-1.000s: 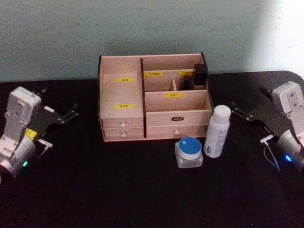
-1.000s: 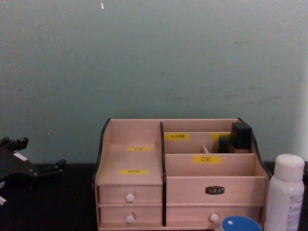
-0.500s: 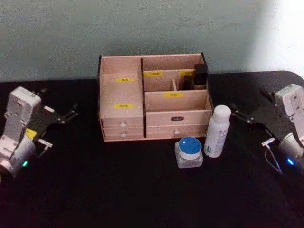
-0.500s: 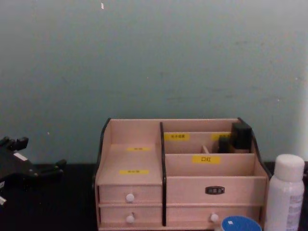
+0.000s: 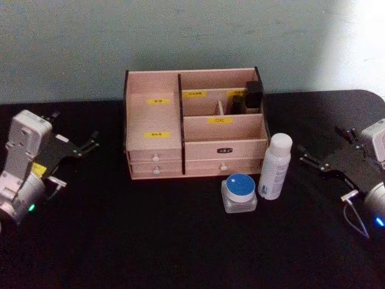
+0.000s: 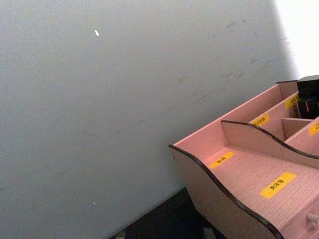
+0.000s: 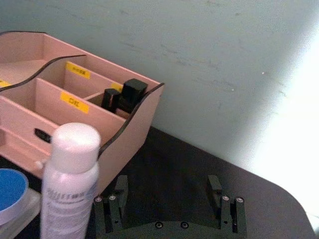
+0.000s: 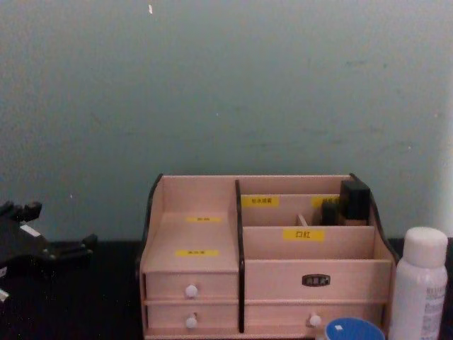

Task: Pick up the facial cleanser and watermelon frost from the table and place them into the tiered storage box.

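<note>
White capped bottle (image 5: 274, 167) and blue-lidded clear jar (image 5: 239, 192) stand on the black surface (image 5: 150, 241) before the pale wooden tiered storage box (image 5: 155, 117), left of the right pincer (image 5: 320, 144), fingers apart; the left pincer (image 5: 75, 129), also apart, sits left of the box.

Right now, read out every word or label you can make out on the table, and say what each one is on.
"口红": yellow label on the right middle tier of the pale wooden tiered storage box.
Other yellow labels on the box: too blurred to read.
Small dark plate on the box's right front: unreadable.
Print on the white cylindrical bottle: too blurred to read.
</note>
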Tool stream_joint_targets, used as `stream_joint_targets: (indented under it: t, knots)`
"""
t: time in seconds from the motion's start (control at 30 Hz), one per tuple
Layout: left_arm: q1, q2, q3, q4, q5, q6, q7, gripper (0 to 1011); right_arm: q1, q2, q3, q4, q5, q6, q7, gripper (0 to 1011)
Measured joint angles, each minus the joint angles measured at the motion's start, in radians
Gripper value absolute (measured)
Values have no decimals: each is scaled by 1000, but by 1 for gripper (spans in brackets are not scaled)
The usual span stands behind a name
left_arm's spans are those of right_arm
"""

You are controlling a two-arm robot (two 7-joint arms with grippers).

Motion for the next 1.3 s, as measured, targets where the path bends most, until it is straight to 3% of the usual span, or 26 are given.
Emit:
stream_joint_targets:
  t: [0.63,0.93,1.1,1.3]
  knots:
    - [0,0,0,0,0,0,0,1001,-132,28,60,-118,-5,66,20,1002]
    - [0,0,0,0,0,0,0,1001,-192,46,82,-175,44,92,104,1002]
    - [0,0,0,0,0,0,0,1001,-197,33,87,-183,81,93,154,1002]
    - [0,0,0,0,0,0,0,1001,-174,-8,88,-177,107,101,194,1002]
